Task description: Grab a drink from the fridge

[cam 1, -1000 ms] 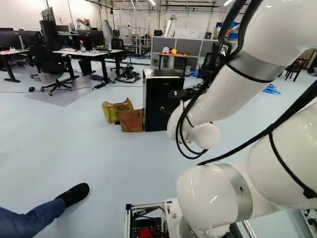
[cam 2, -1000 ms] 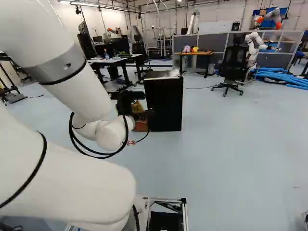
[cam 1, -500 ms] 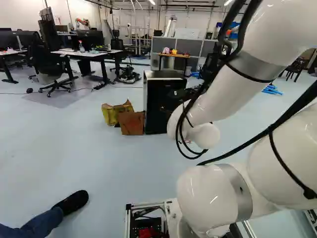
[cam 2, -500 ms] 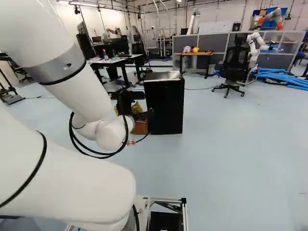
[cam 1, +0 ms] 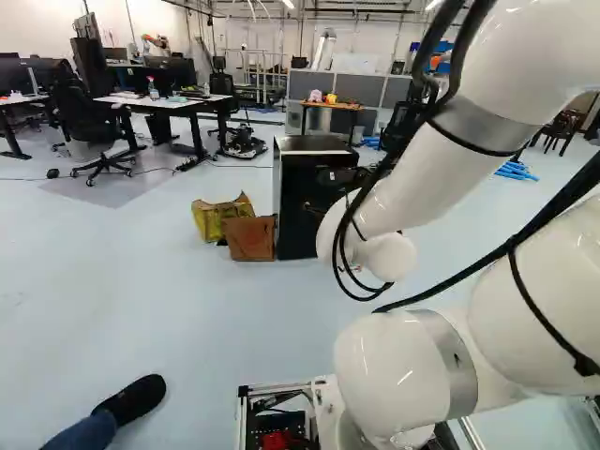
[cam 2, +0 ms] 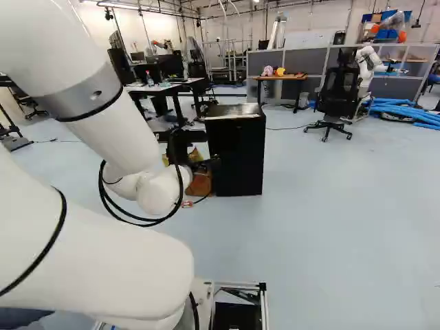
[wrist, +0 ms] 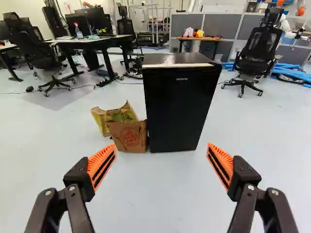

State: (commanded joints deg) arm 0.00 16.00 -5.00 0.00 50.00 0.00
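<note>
Silver-framed base (cam 1: 326, 401) has rolled closer, so that tall, boxy black fridge (wrist: 182, 111) stands upright pretty much straight ahead of the wide-open, empty black end effector with orange pads (wrist: 161, 145).

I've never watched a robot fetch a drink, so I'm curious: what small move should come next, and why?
Probably rolling slightly nearer the black fridge. Its door looks shut, and the open, empty fingers seem short of it, with floor showing between.

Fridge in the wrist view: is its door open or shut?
Shut: the fridge has an unbroken black front, with no gap or inside showing.
</note>
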